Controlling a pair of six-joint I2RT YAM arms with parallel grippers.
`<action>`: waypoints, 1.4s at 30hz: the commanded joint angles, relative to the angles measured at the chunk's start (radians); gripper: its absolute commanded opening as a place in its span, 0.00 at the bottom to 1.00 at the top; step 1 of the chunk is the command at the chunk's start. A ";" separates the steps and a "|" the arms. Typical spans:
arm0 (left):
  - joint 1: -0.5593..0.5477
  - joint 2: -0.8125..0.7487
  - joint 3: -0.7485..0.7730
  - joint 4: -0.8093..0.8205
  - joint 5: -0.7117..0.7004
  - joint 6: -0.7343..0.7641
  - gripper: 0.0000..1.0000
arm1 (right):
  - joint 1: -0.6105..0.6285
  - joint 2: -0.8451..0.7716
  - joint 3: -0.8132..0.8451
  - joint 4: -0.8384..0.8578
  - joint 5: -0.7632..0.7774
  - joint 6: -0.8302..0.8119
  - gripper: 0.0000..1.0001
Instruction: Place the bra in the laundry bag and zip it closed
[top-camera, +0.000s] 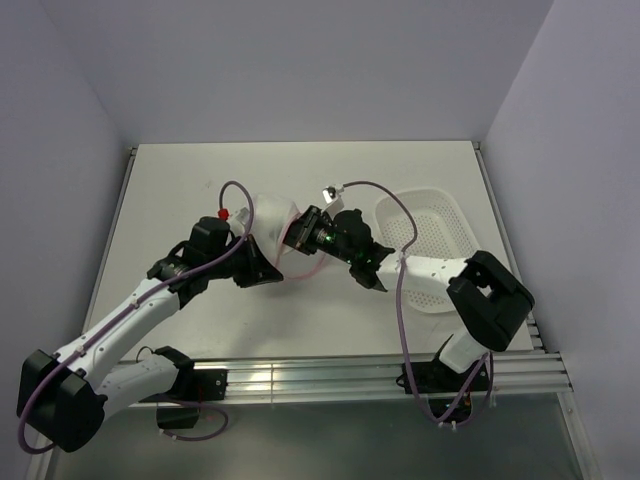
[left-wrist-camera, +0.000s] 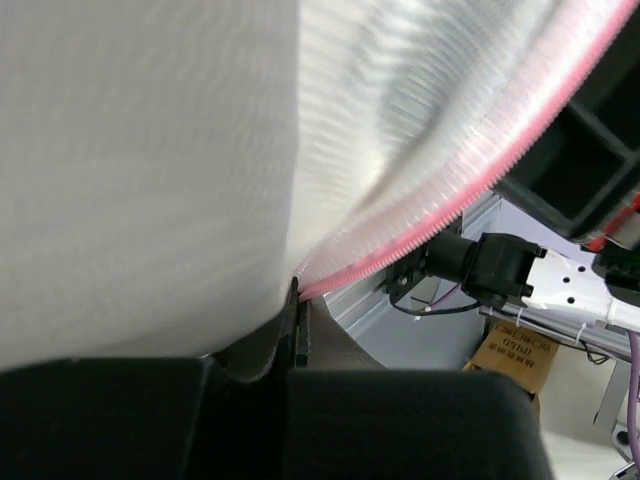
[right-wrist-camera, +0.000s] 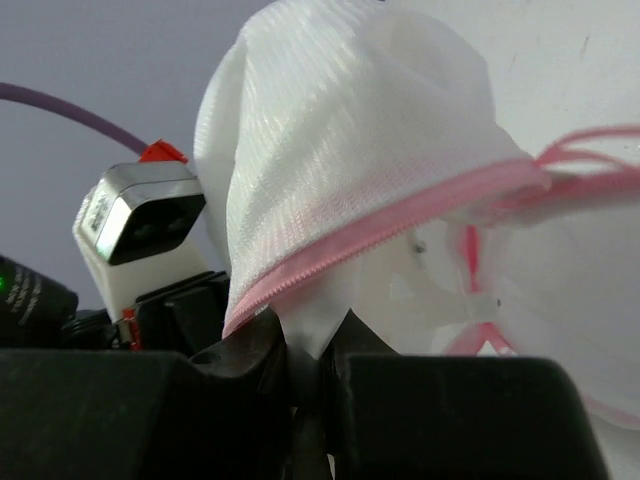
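The laundry bag (top-camera: 272, 215) hangs above the middle of the worktop (top-camera: 180, 180), held up between the two arms and clear of the surface. At the left, the left arm reaches up from the near edge and slants towards the centre. Its end effector (top-camera: 266, 258) meets the bag's lower left side. In the left wrist view, this end effector (left-wrist-camera: 300, 300) has its jaws pressed together on a fold of the mesh just below the pink zipper band (left-wrist-camera: 450, 190). The white mesh fills most of that view.

The bag is bunched into a rounded white lump. Whether the bra lies inside it cannot be told, since everything there is white on white. In the right wrist view, the bag (right-wrist-camera: 340, 140) bulges above the zipper band (right-wrist-camera: 380, 230), which runs slantwise across it. The visible stretch of the zip looks open, but its ends are out of sight. Thin pink cords (right-wrist-camera: 590, 150) trail off the bag's right side, and in the top view a pink loop (top-camera: 312, 268) droops below the bag.

The right end effector (top-camera: 297, 232) touches the bag's right side. Seen from its own wrist, this end effector (right-wrist-camera: 315, 345) is nipped tight on a flap of white fabric just under the zip. Farther right, a white perforated basket (top-camera: 440, 195) rests on the worktop, with the right forearm crossing over its near edge.
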 joint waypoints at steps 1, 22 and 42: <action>-0.004 -0.013 0.008 -0.030 0.034 0.054 0.00 | -0.015 -0.079 -0.015 0.076 0.012 0.023 0.00; -0.124 0.047 -0.087 0.868 0.371 -0.519 0.00 | 0.097 -0.340 -0.008 -0.361 0.571 -0.208 0.00; -0.081 -0.024 -0.102 0.335 0.057 -0.201 0.00 | 0.180 0.037 0.149 -0.829 0.755 -0.251 0.00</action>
